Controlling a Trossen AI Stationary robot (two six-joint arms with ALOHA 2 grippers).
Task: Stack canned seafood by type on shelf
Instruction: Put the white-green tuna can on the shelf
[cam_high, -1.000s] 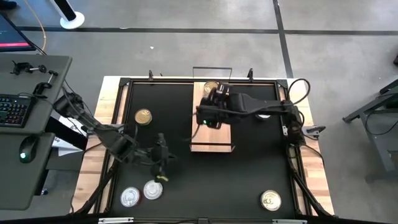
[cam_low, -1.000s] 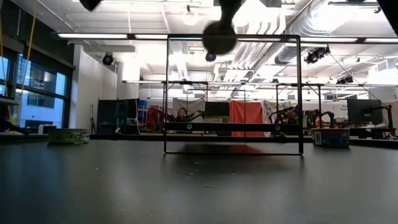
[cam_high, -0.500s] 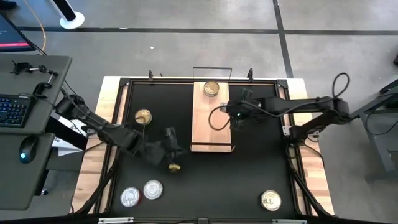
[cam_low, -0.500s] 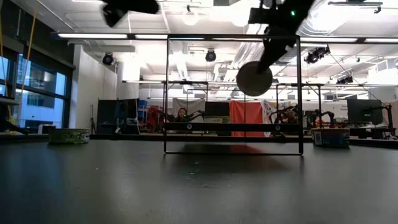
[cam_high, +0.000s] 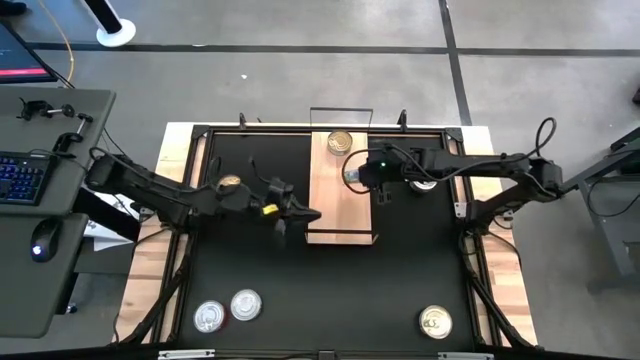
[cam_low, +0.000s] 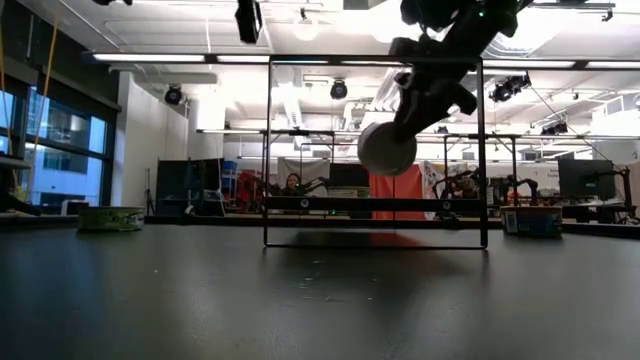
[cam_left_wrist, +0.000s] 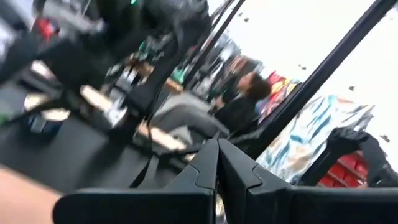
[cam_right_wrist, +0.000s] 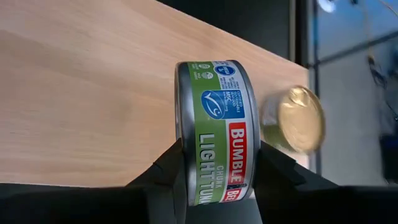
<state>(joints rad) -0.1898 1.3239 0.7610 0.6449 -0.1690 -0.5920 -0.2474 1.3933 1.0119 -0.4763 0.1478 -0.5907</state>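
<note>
A green-labelled tin of light tuna (cam_right_wrist: 219, 130), silver-rimmed and turned on edge, is clamped between the two dark fingers of the right gripper (cam_right_wrist: 214, 168), which hangs above the light-wood shelf (cam_high: 335, 205); the high view puts that gripper (cam_high: 362, 172) over the shelf's far half, beside its right long edge. In the low view the held tin (cam_low: 387, 148) shows as a pale disc raised well clear of the plank, inside the outline of the shelf's black wire rail (cam_low: 375, 150). A gold-lidded tin (cam_high: 340, 142) lies flat on the shelf at its far end, near the held one, and shows blurred past it in the right wrist view (cam_right_wrist: 301, 119). Off the shelf, on the black tabletop (cam_high: 400, 270), another gold tin (cam_high: 230, 184) lies to the shelf's left, partly under the left arm; two silver-lidded tins (cam_high: 227, 311) sit side by side near the table's front left corner, and a gold-toned one (cam_high: 435, 321) near the front right corner. The left gripper (cam_high: 290, 212) hovers just off the shelf's left long edge toward its near end, its fingers (cam_left_wrist: 214, 168) pressed together with nothing between them.
</note>
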